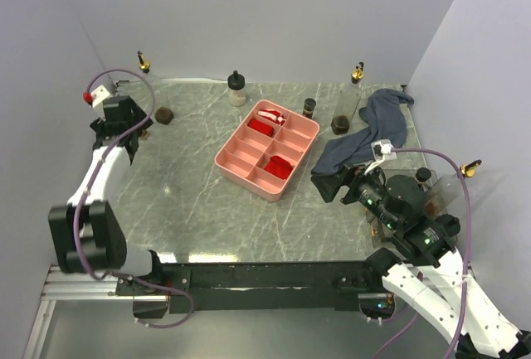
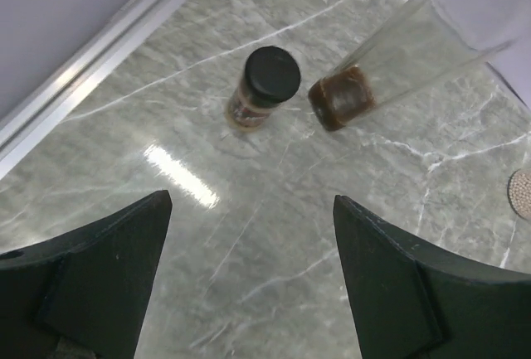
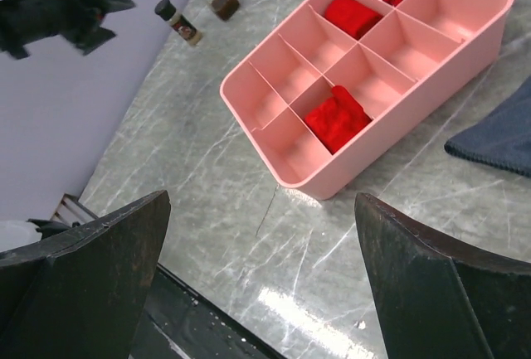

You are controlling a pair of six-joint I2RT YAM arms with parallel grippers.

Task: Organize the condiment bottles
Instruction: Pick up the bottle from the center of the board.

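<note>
Overhead, shows a grey marble surface (image 1: 191, 201) with a pink divided tray (image 1: 311, 131) near its middle and a blue-grey cloth (image 1: 369, 131) crumpled to the tray's right. Puts the left pincer (image 2: 250, 206) at the back-left of the surface, fingers (image 2: 108, 276) spread wide with nothing between them. Places just beyond those tips a black-capped brown bottle (image 2: 264, 85), upright. Sets close beside it, with a thin gap, a tall clear bottle (image 2: 342, 102) with brown liquid in its base. Finds the right pincer (image 3: 263, 203) equally spread and empty, hanging over the surface off the tray's near side, close to the cloth. Counts red items in three tray compartments, one of them striped red and white. Spots along the back a black-capped cream bottle (image 1: 237, 88), a small dark bottle (image 1: 309, 108) just behind the tray, and a second gold-spouted clear bottle (image 1: 341, 123) beside the cloth. Picks out a gold spout (image 1: 470, 166) and a black cap (image 1: 423, 175) by the right arm, with the bottles under them mostly hidden.
</note>
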